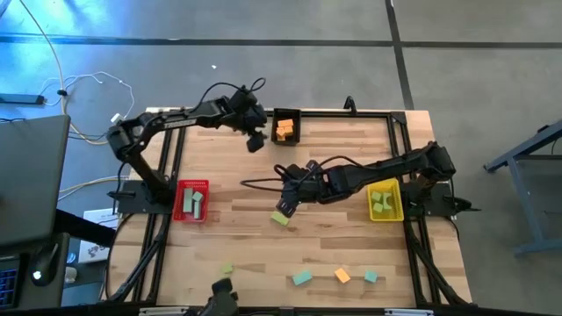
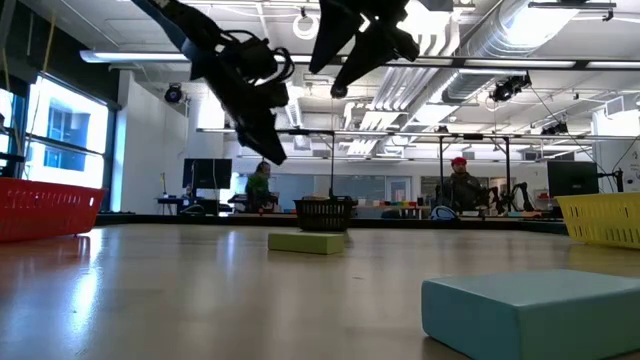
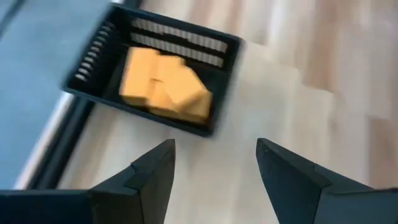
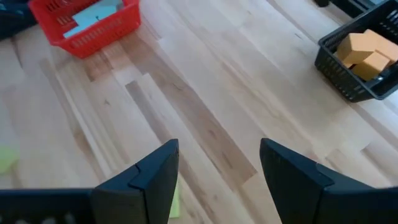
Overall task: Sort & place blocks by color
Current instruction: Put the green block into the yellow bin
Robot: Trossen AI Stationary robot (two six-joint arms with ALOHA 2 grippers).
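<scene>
Left gripper (image 1: 255, 140) up in the air just beside the black bin (image 1: 287, 139) at the far edge of the table (image 1: 246, 254), fingers (image 3: 152, 177) spread wide, nothing between them. Black bin holds a pile of orange blocks (image 1: 284, 130); left wrist view looks down on them, blurred.

Right gripper (image 1: 285, 204) reaches toward the table middle, also raised, fingers (image 4: 155, 174) apart and empty, hovering well above a yellow-green block (image 1: 280, 219) lying flat on the wood; the edge of that block shows by one finger in the right wrist view.

Red bin (image 1: 192, 201) on the left side has teal blocks (image 1: 195, 203) in it. Yellow bin (image 1: 385, 201) on the right side has yellow-green blocks (image 1: 381, 204) in it.

Loose on the near part of the table: a small yellow-green block (image 1: 226, 269), a teal block (image 1: 302, 278), an orange block (image 1: 342, 276), another teal block (image 1: 371, 276), the last three in a rough row, apart from each other.

Low view: one teal block close to the lens, both arms overhead, people (image 2: 462, 185) seated in the room behind
</scene>
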